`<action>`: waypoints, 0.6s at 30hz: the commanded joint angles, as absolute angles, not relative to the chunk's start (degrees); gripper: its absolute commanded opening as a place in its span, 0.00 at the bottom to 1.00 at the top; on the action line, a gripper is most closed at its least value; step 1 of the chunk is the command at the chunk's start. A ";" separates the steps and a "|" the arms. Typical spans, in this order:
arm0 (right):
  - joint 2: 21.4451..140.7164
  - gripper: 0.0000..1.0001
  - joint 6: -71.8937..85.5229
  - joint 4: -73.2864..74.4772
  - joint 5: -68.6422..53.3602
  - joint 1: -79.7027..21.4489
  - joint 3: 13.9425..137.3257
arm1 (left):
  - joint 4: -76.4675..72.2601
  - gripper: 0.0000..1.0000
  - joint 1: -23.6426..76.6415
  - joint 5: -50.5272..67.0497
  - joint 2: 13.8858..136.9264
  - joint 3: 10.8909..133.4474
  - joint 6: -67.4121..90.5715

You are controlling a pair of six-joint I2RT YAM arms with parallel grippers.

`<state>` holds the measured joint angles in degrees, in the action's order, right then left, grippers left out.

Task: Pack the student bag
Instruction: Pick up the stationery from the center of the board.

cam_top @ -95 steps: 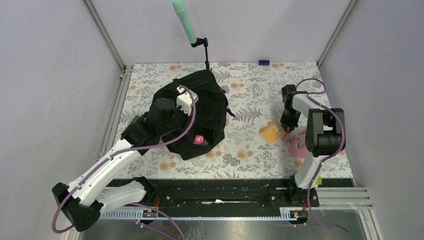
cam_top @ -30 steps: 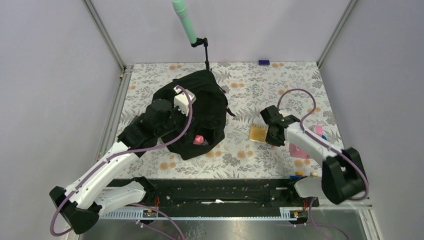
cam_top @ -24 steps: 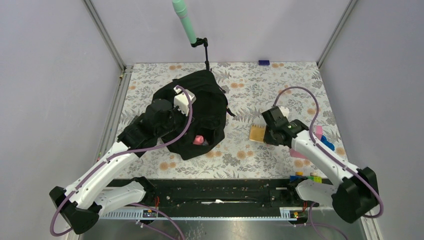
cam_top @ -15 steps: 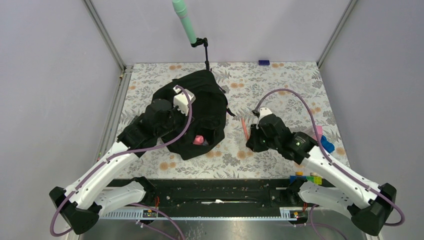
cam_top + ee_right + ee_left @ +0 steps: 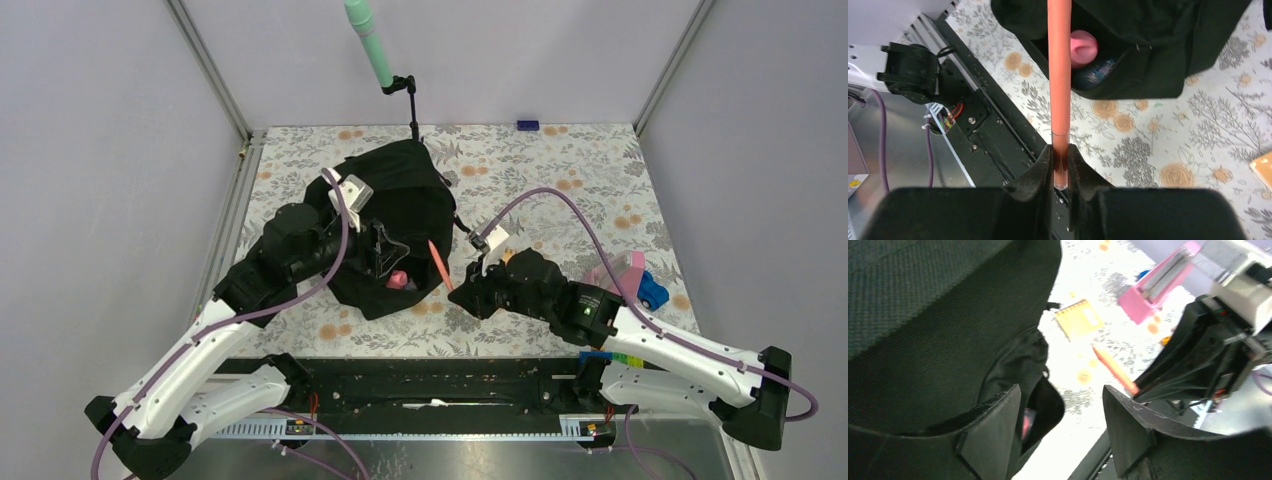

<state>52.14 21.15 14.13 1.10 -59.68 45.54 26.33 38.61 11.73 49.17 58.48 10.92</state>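
Item 1, student bag (image 5: 412, 190): black fabric, slumped on the floral counter (image 5: 560, 185), left of centre, its unzipped mouth gaping toward the near edge. Inside the mouth I see a small pink object (image 5: 397, 280); what it is I cannot tell.

Item 2, left claw (image 5: 1060, 392): poised over the bag beside that mouth, jaws spread wide, nothing between them.

Item 3, right claw (image 5: 1060, 152): clamped on the base of a salmon-pink pen (image 5: 1059, 75), just right of the bag. In my right wrist view the pen runs straight out from the fingers and its far end crosses the bag's mouth, over the pink object. Whether it touches the fabric I cannot tell.

Item 4, yellow notepad (image 5: 1079, 319): flat on the counter right of the bag, largely hidden by the right arm from above.

Item 5, pink boxy item (image 5: 615, 272) with a blue piece (image 5: 652, 290) just beside it: on the counter's right side, well apart from the bag.

Item 6, small dark-blue object (image 5: 527, 125): at the counter's far edge.

Item 7, mint-green cylinder (image 5: 370, 45) on a black stand: behind the bag.
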 commanded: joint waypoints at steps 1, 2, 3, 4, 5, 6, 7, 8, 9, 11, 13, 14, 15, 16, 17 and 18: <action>51.31 0.00 18.69 3.72 2.95 -61.70 44.03 | 19.20 0.67 38.30 18.82 47.88 59.89 18.53; 51.15 0.00 18.60 2.52 2.61 -61.91 43.37 | 18.90 0.69 38.27 19.41 47.96 59.80 20.15; 50.58 0.00 18.63 1.48 2.37 -62.02 42.91 | 18.45 0.70 38.29 20.18 48.00 59.73 21.61; 50.16 0.00 18.63 0.70 2.20 -62.17 42.44 | 17.72 0.71 38.32 21.15 48.00 59.51 23.08; 49.78 0.00 18.59 0.51 2.19 -62.34 41.99 | 16.82 0.72 38.30 21.53 47.91 59.20 24.69; 49.39 0.00 18.63 -1.12 2.02 -62.55 41.65 | 15.86 0.73 38.32 21.69 47.85 58.60 26.64; 48.98 0.00 18.58 -2.00 1.77 -62.57 41.24 | 14.92 0.75 38.32 21.97 47.77 58.20 27.87; 48.71 0.00 18.45 -2.28 1.50 -62.62 40.99 | 14.07 0.76 38.32 22.21 47.72 57.82 28.96; 48.46 0.00 18.37 -2.32 1.31 -62.66 40.88 | 13.15 0.78 38.30 22.33 47.72 57.50 29.99; 47.89 0.00 18.15 -2.41 0.98 -62.94 40.79 | 11.34 0.80 38.32 22.92 48.00 57.03 32.02; 47.05 0.00 17.90 -2.88 0.78 -63.16 40.67 | 10.26 0.81 38.32 23.76 48.73 56.80 33.93; 46.71 0.00 17.51 -2.79 0.50 -63.26 40.71 | 9.81 0.82 38.36 24.22 49.11 56.71 34.63; 46.64 0.00 17.16 -2.50 0.26 -63.28 40.93 | 9.14 0.82 38.40 24.85 49.54 56.62 35.29; 46.59 0.00 16.86 -2.24 0.19 -63.28 41.17 | 8.40 0.83 38.44 25.47 49.94 56.48 35.85; 46.66 0.00 16.70 -1.93 0.18 -63.28 41.42 | 7.87 0.83 38.61 25.75 50.29 56.43 36.32; 46.77 0.00 16.61 -1.86 0.18 -63.35 41.59 | 7.53 0.83 38.85 25.98 50.68 56.47 36.58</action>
